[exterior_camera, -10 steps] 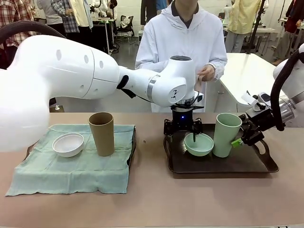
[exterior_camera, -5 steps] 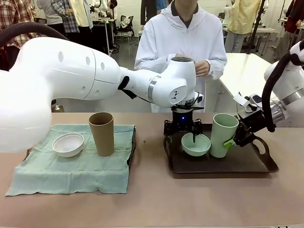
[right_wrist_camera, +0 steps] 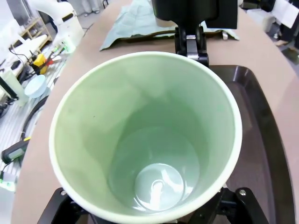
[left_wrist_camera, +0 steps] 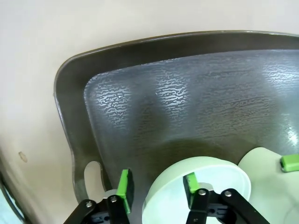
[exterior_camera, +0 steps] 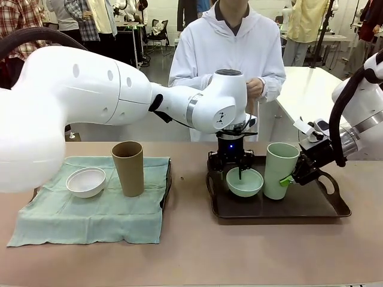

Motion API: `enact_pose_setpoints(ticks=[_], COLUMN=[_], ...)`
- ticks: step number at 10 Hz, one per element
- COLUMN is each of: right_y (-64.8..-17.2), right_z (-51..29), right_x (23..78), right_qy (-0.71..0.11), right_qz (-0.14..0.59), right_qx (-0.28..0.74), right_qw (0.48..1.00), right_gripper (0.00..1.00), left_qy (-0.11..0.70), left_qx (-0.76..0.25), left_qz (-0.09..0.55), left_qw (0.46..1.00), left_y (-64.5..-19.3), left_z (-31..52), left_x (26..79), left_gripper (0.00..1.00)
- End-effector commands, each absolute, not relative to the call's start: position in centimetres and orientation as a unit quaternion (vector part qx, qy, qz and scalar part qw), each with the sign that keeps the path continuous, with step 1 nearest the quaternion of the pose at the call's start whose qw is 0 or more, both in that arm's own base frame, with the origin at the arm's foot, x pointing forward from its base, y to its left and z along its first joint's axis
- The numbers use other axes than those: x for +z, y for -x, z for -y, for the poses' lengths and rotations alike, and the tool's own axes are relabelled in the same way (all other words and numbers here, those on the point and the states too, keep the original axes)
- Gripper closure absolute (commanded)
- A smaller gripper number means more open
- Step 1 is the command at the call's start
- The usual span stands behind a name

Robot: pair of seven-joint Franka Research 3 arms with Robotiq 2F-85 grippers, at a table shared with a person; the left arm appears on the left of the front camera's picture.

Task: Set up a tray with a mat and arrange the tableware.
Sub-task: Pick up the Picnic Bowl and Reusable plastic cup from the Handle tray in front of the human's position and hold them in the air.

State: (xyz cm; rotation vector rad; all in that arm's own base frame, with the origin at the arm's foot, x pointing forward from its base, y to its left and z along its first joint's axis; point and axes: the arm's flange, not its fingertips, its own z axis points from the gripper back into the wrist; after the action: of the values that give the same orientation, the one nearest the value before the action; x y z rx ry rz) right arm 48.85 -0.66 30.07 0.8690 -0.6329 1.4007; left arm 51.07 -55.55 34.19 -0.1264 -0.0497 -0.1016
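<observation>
- Tabletop, centre-right of the frame: you see the dark tray [exterior_camera: 299, 206] carrying the mint bowl [exterior_camera: 244, 182] and the mint cup [exterior_camera: 280, 170].
- Your left gripper [left_wrist_camera: 156, 184] straddles the bowl's rim; whether it grips is unclear.
- Your right gripper [exterior_camera: 289, 178] is clamped on the cup.

Front camera faces across the table [exterior_camera: 191, 251]; the left wrist camera looks closely down on the tray [left_wrist_camera: 187, 93], the right one into the cup and across the table.

We see two arms built of smooth, rounded white shells. The left arm [exterior_camera: 90, 95] has a silver ring at one joint, a small black mark on its wrist shell and a black cable behind it, and the right arm [exterior_camera: 365, 101] has a thick black hose along it. Both end in black linked fingers with silver screws at the pivots and bright green pads [left_wrist_camera: 124, 183], and a blue light glows on the left gripper [left_wrist_camera: 157, 184].
</observation>
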Motion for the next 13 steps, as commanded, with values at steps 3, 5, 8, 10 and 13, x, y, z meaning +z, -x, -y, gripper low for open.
enact_pose_setpoints(ticks=[3,5,8,10,13], right_y=[-48.8,-48.7,-48.2,-47.2,-44.3], right_z=[2.4,3.5,4.9,5.6,7.2], right_x=[31.1,32.1,33.8,37.2,44.9], right_qy=[-0.376,-0.368,-0.361,-0.382,-0.377], right_qz=[0.294,0.306,0.316,0.297,0.304], right_qx=[0.613,0.609,0.608,0.604,0.613], right_qw=[0.630,0.632,0.633,0.633,0.625], right_gripper=[0.76,1.00,1.00,1.00,1.00], left_qy=[0.039,0.034,0.037,0.045,0.072], left_qx=[-0.030,-0.031,-0.030,-0.014,0.002], left_qz=[0.032,0.031,0.031,-0.002,0.033], left_qw=[0.998,0.998,0.998,0.999,0.997], left_y=[-51.1,-51.1,-50.8,-51.0,-49.7], left_z=[55.9,55.8,55.6,54.9,53.9], left_x=[35.1,35.4,35.9,38.7,47.7], left_gripper=[1.00,1.00,1.00,1.00,1.00])
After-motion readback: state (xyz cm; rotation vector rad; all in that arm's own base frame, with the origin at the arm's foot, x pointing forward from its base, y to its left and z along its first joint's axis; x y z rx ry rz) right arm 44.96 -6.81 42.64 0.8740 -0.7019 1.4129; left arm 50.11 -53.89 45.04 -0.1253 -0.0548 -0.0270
